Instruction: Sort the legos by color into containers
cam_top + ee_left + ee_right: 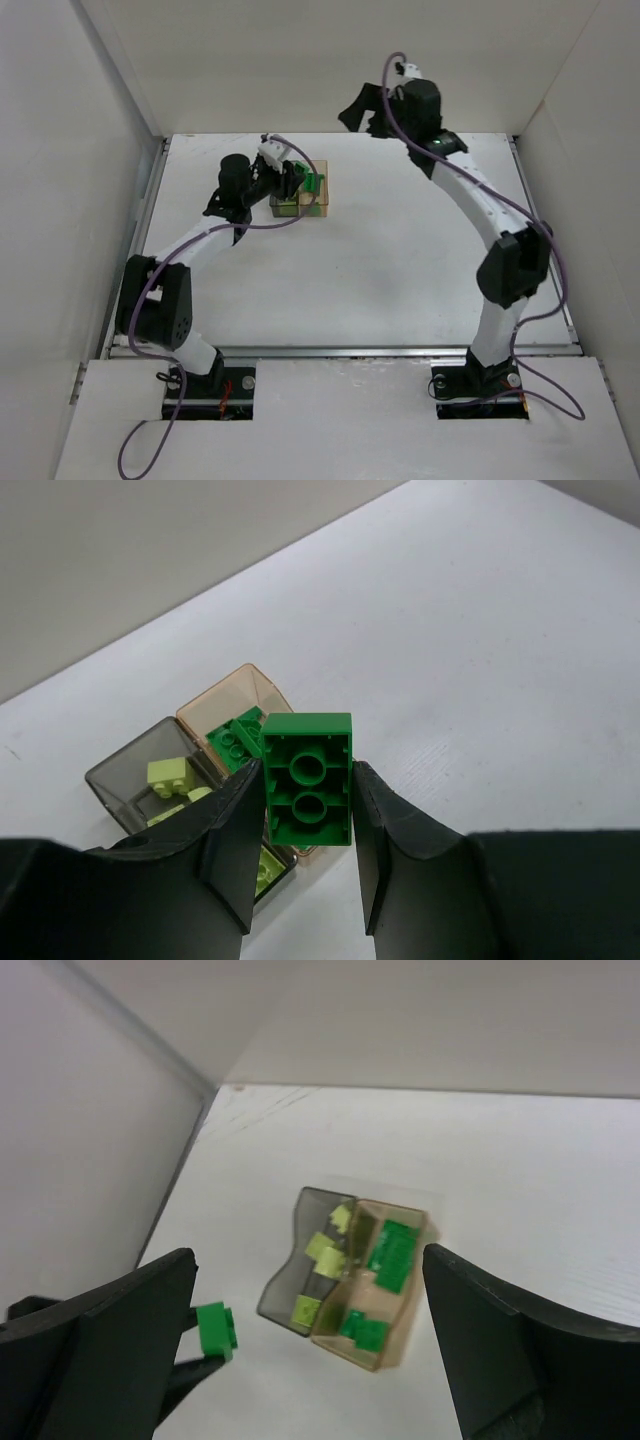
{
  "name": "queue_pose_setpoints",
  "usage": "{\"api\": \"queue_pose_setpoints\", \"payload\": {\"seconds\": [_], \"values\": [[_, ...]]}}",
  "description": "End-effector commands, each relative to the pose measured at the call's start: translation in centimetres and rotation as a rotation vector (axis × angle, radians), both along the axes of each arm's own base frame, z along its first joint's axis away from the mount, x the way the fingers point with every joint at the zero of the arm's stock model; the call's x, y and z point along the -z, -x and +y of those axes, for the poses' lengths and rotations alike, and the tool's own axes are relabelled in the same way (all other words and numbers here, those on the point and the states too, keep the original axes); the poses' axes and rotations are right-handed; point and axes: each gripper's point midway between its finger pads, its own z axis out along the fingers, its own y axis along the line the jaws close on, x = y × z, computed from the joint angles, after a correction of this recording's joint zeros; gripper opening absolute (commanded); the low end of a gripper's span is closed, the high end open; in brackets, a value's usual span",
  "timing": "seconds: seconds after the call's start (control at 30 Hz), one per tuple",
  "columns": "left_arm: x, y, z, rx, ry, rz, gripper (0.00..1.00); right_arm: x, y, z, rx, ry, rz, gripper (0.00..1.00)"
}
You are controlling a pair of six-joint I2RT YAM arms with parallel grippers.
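My left gripper (308,770) is shut on a dark green lego (308,798), underside up, and holds it high above the two bins; in the top view this gripper (298,181) is over them with the brick (313,182). The tan bin (247,692) holds dark green legos (233,743). The smoky grey bin (125,785) beside it holds pale yellow-green legos (169,775). My right gripper (310,1260) is wide open and empty, raised high at the back (358,108), looking down on the grey bin (285,1278), the tan bin (412,1290) and the held brick (215,1328).
The bins (301,197) stand touching each other at the back left of the white table (400,260). White walls (90,150) enclose the table on the left, back and right.
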Motion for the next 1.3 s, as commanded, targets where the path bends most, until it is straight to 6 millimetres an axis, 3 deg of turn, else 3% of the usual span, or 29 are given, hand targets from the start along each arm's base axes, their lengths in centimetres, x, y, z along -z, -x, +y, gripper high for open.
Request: {"api": "queue_pose_setpoints", "payload": {"seconds": [0.0, 0.03, 0.07, 0.1, 0.2, 0.3, 0.43, 0.53, 0.57, 0.7, 0.8, 0.87, 0.93, 1.0, 1.03, 1.07, 1.1, 1.13, 1.17, 1.2, 1.23, 1.27], "values": [[-0.9, -1.6, -1.3, 0.034, -0.017, -0.049, 0.00, -1.5, 1.1, -4.9, 0.109, 0.069, -0.069, 1.00], [-0.8, -2.4, -1.4, 0.024, -0.019, -0.047, 0.00, -1.5, 1.5, -5.7, 0.138, 0.090, -0.076, 1.00], [-1.9, -3.4, -1.8, 0.023, -0.006, -0.064, 0.00, 0.2, 2.1, -6.4, 0.150, 0.125, -0.052, 1.00], [0.3, -4.6, -2.2, 0.022, -0.007, -0.013, 0.00, -1.0, 3.1, -7.2, 0.162, 0.139, -0.082, 1.00], [2.7, -7.4, -3.2, 0.017, 0.007, 0.070, 0.00, -0.3, 4.6, -9.4, 0.216, 0.168, -0.072, 1.00], [3.5, -8.9, -3.9, -0.003, 0.015, 0.094, 0.00, 0.0, 5.7, -10.3, 0.222, 0.184, -0.060, 1.00], [6.6, -10.2, -3.8, -0.065, -0.004, 0.141, 0.03, 0.1, 6.4, -11.1, 0.213, 0.216, -0.048, 1.00], [7.1, -10.5, -3.5, -0.079, -0.032, 0.145, 0.27, -0.6, 6.4, -11.4, 0.221, 0.233, -0.060, 1.00], [7.9, -10.2, -4.0, -0.069, -0.040, 0.164, 0.44, -0.2, 6.3, -11.9, 0.226, 0.247, -0.051, 1.00], [7.8, -10.0, -4.4, -0.070, -0.049, 0.183, 0.86, -1.1, 6.7, -12.1, 0.226, 0.246, -0.073, 1.00], [5.1, -10.1, -4.6, -0.101, -0.016, 0.196, 0.94, -1.6, 7.2, -12.8, 0.233, 0.255, -0.075, 1.00], [4.2, -10.1, -3.5, -0.172, -0.021, 0.207, 0.98, -1.3, 7.5, -13.4, 0.243, 0.257, -0.069, 1.00], [1.0, -10.5, -1.2, -0.313, -0.008, 0.168, 0.98, -1.4, 7.9, -14.9, 0.295, 0.268, -0.072, 1.00], [-0.6, -10.1, 0.8, -0.407, -0.024, 0.161, 1.00, -1.2, 7.8, -18.3, 0.442, 0.280, -0.054, 1.00], [-3.1, -9.5, 1.9, -0.449, -0.018, 0.119, 1.00, -1.6, 8.3, -19.7, 0.502, 0.262, -0.046, 1.00], [-4.3, -9.8, 5.1, -0.568, -0.021, 0.098, 1.00, -1.6, 8.4, -21.6, 0.582, 0.271, -0.042, 1.00], [-4.5, -9.4, 7.0, -0.634, -0.036, 0.106, 1.00, -1.5, 8.5, -23.6, 0.644, 0.281, -0.036, 1.00], [-6.2, -8.8, 11.3, -0.797, -0.007, 0.089, 1.00, -1.0, 9.2, -26.6, 0.766, 0.288, -0.011, 1.00], [-6.7, -8.2, 13.6, -0.878, 0.003, 0.089, 1.00, -0.6, 9.5, -26.6, 0.771, 0.278, 0.005, 1.00], [-7.6, -7.6, 15.8, -0.949, 0.018, 0.083, 1.00, -0.4, 10.0, -29.5, 0.888, 0.290, 0.019, 1.00], [-7.1, -6.7, 18.0, -1.009, 0.010, 0.102, 1.00, -0.1, 10.4, -30.9, 0.940, 0.289, 0.034, 1.00], [-8.9, -5.3, 22.0, -1.094, 0.033, 0.073, 1.00, -0.4, 11.1, -32.1, 0.996, 0.263, 0.043, 1.00]]}}
